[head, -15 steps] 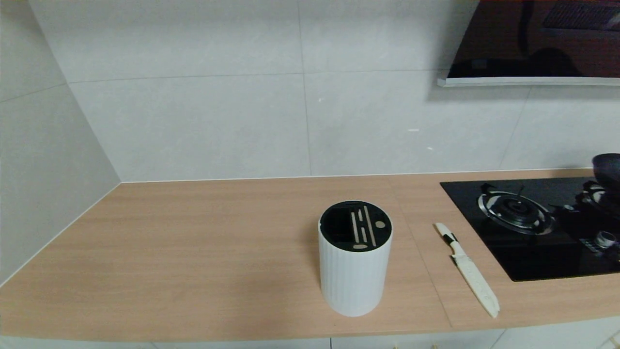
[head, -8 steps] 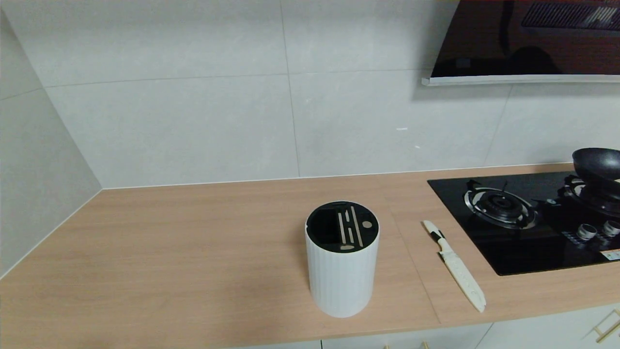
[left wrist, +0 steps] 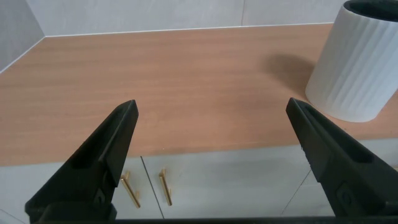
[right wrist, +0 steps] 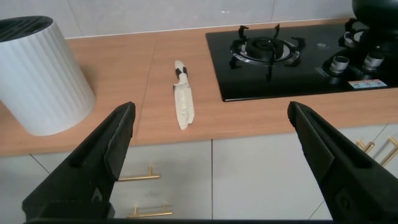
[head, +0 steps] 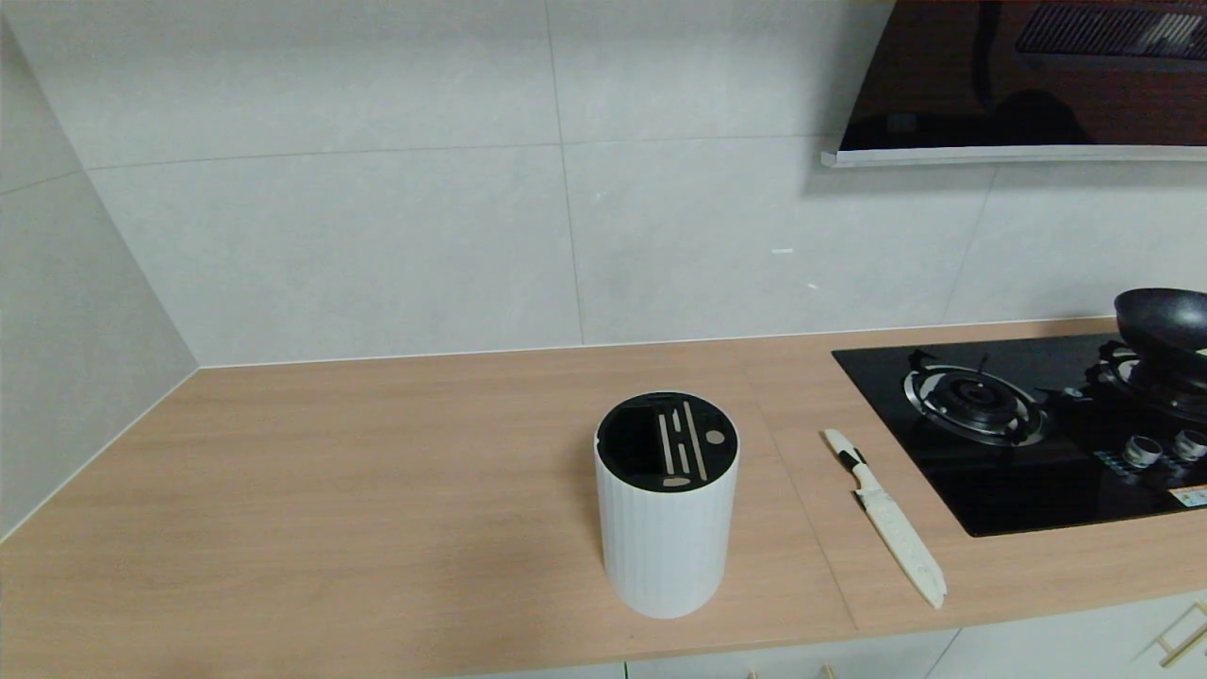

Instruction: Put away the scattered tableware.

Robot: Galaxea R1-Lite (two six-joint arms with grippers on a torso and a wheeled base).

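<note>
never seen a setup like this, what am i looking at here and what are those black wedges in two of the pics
This is a two-armed robot on wheels. The wide picture comes from a camera on its head, looking down at a wooden counter. The other two come from cameras on its wrists; the black wedges are each gripper's fingers. The left gripper and the right gripper are both open and hold nothing. On the counter stands a white ribbed knife holder with a slotted black top. A white knife lies flat beside it, towards the gas hob, touching neither. A dark pan sits on the hob's right burner.
</note>
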